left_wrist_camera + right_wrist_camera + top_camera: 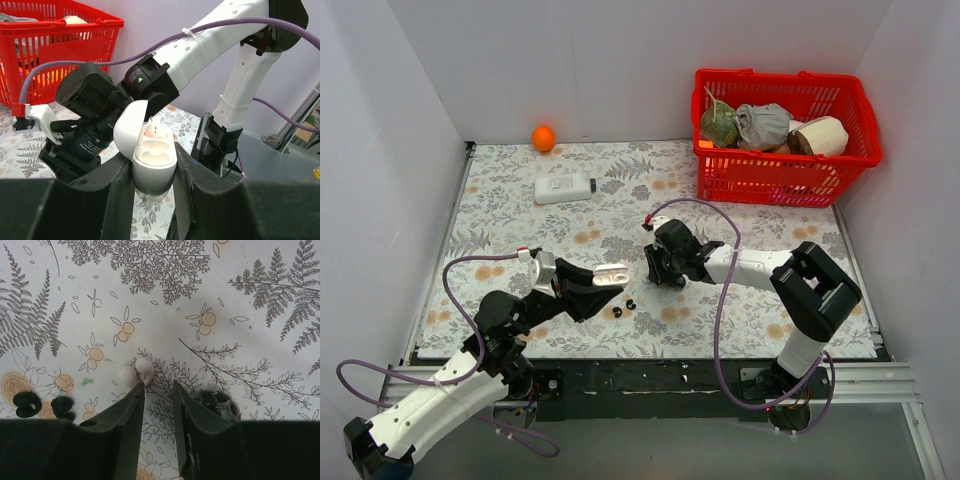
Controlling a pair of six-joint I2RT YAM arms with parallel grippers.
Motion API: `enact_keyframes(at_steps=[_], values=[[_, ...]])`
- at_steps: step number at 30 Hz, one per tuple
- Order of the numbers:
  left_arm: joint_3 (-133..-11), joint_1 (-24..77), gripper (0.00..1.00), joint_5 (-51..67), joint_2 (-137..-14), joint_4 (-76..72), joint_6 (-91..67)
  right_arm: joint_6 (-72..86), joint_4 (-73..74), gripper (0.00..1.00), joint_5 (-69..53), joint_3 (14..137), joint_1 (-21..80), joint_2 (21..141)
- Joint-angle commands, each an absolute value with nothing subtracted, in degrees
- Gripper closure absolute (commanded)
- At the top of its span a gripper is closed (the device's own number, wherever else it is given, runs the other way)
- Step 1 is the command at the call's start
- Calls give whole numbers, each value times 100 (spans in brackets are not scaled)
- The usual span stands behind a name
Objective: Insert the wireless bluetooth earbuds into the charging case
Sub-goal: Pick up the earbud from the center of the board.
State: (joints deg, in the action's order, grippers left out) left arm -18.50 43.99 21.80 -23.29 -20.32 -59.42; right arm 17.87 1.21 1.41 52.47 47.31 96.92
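The step in hand is the pick of the first bud; I judge that the task is at its beginning. The two black buds (27, 404) lie side by side on the table (500, 210), not in the case (150, 150). From above they sit on the near side of the gap between the two arms, just in front of the case.

The left gripper (153, 167) clamps the white case by its lower body and holds it off the table with the lid open, the mouth turned to the right arm. A pale thing with a pink spot sits at the far slot; what it is I cannot tell. The near slot looks free.

The right gripper (158, 390) hangs low over the table. Its fingers (125, 415) are apart by only a narrow gap and hold nothing. Two small pale balls (145, 366) lie just beyond the tip of one finger. The buds are well to the left in the right wrist view, outside the gap.

The next move asks the right gripper to shift over one bud, open more, come down and pinch it softly. The bud is small and round, so it may slip or roll away. Then it must be carried to the free slot.
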Motion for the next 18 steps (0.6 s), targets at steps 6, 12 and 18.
enact_keyframes(at_steps=[6, 12, 18], values=[[-1819, 4403, 100, 2100, -2241, -1942, -5924, 1793, -9, 60, 220, 5484, 4729, 9861], [-1828, 4403, 100, 2092, -2224, -1890, -5915, 1811, -9, 55, 237, 5572, 4729, 9852], [-1846, 4403, 100, 2101, -2215, -1837, -5898, 1811, -9, 55, 229, 5590, 4729, 9817]])
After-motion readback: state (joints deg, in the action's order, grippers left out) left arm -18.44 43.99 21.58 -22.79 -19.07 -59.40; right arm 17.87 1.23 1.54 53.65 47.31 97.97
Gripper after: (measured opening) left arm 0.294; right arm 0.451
